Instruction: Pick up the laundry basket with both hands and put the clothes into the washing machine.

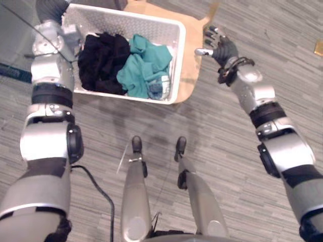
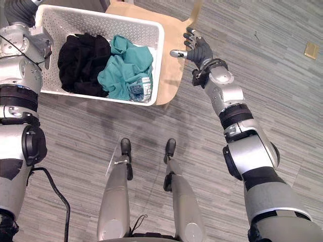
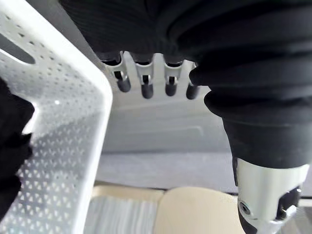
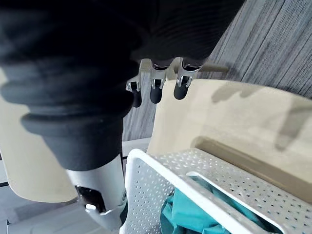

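A white perforated laundry basket [image 1: 126, 22] rests on a light wooden seat [image 1: 193, 55]. Inside it, black clothes [image 1: 103, 60] lie on the left and teal clothes [image 1: 146, 68] on the right. My right hand [image 1: 218, 44] is open and hovers to the right of the basket, a short gap away from its side. In the right wrist view the fingers [image 4: 156, 85] point past the basket's rim [image 4: 161, 170] and hold nothing. My left arm runs up along the basket's left side. My left hand [image 3: 145, 83] is open beside the basket's outer wall [image 3: 53, 126], holding nothing.
The wooden seat juts out beyond the basket on the right and at the back. Grey plank floor lies all around. A small yellowish object [image 1: 319, 48] lies on the floor at the far right. A dark glassy panel [image 1: 15, 35] stands at the upper left.
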Robot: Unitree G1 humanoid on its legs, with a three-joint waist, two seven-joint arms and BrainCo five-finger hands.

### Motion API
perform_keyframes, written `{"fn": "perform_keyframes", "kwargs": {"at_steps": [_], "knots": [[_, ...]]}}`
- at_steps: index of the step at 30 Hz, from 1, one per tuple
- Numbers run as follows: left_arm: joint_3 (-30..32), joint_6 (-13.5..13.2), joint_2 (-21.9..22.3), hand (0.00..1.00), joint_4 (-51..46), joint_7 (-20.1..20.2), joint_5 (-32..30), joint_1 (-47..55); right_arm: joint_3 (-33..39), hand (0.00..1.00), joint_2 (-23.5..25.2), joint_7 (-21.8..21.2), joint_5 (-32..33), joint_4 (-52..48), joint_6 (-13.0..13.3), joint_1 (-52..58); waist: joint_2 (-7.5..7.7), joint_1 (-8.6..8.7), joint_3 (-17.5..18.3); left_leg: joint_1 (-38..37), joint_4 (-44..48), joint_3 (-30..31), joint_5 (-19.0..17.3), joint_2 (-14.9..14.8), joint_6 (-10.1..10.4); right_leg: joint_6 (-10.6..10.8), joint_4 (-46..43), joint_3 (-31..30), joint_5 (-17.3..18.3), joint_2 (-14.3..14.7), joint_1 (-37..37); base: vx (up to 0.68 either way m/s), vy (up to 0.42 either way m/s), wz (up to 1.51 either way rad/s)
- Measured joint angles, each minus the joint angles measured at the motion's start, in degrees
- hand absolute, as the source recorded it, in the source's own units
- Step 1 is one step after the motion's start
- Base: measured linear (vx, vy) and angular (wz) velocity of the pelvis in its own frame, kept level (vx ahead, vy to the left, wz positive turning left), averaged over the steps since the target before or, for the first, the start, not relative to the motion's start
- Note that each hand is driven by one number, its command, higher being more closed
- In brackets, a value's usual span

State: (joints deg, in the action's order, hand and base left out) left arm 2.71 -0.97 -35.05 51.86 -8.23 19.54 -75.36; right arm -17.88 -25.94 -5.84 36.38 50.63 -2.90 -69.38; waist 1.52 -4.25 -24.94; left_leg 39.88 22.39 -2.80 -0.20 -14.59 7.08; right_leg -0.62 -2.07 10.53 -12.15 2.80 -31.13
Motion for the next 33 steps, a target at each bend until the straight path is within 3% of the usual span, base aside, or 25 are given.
{"fn": "perform_keyframes", "kwargs": {"at_steps": [5, 9, 15, 18, 26, 29, 33], "knots": [[-3.23, -3.63, -1.41, 0.0, -13.21, -2.21, 0.21, 4.11, 0.12, 0.0, -3.38, 0.17, 0.32, -4.29, 0.32, 5.19, -0.01, -0.05, 0.0, -2.08, -0.72, -0.66, 0.23, 0.79, -0.34, -0.22, -2.74, -0.14, 1.5, -1.04, 0.35, 0.05, 0.024, 0.04], [-1.45, -8.16, -3.63, 0.0, -32.64, -4.65, 1.38, 21.45, 4.82, 0.0, -7.6, 0.02, 2.28, -19.67, 1.57, 21.07, -0.03, -0.06, 0.0, -7.24, -2.27, -2.21, -0.14, 1.71, -0.89, 0.49, -7.5, -0.73, 5.5, -2.64, 2.27, 0.08, 0.025, 0.07], [5.09, -9.5, -1.85, 0.0, -45.54, -5.6, 2.48, 41.75, 16.34, 0.0, -8.85, -0.61, 2.46, -36.66, 4.11, 42.42, -0.11, 0.09, 0.1, -11.12, -3.35, -2.63, -0.51, 3.29, -1.38, 0.59, -13.87, -0.41, 10.21, -4.84, 2.99, 0.06, -0.001, 0.15], [10.81, -10.22, 4.99, 0.0, -51.27, -5.69, 2.52, 53.55, 22.9, 0.0, -6.98, -0.83, 2.34, -45.19, 4.77, 56.1, -0.45, 0.13, 1.67, -13.15, -4.33, -2.69, -0.69, 4.25, -1.64, 1.02, -15.52, 0.11, 12.13, -5.99, 4.14, 0.06, 0.002, 0.18], [15.49, -10.59, 25.95, 0.0, -57.11, -5.1, 1.99, 77.47, 29.9, 0.0, 9.16, -3.27, -3.81, -50.54, 6.12, 79.38, -1.64, 0.59, 11.57, -20.65, -8.17, -3.15, -1.75, 6.68, -2.52, 2.22, -16.09, 0.04, 15.45, -7.85, 9.54, 0.09, 0.031, 0.08], [15.05, -10.49, 32.2, 0.0, -57.09, -4.19, -0.04, 83.89, 30.98, 0.0, 15.38, -3.6, -5.97, -50.32, 6.11, 84.27, -2.1, 0.72, 14.17, -24.82, -10.33, -4.07, -1.89, 7.14, -2.76, 2.58, -15.53, -0.75, 15.88, -8.03, 12.46, 0.06, 0.035, -0.06], [8.56, -9.45, 38.04, 0.0, -55.27, -2.23, -0.15, 90.27, 30.09, 0.0, 21.22, -4.3, -7.76, -47.88, 6.11, 89.59, -2.48, 1.05, 18.37, -31.22, -13.64, -5.14, -1.85, 7.63, -2.79, 3.16, -15.1, -1.2, 17.0, -8.69, 17.18, 0.05, 0.018, -0.02]]}}
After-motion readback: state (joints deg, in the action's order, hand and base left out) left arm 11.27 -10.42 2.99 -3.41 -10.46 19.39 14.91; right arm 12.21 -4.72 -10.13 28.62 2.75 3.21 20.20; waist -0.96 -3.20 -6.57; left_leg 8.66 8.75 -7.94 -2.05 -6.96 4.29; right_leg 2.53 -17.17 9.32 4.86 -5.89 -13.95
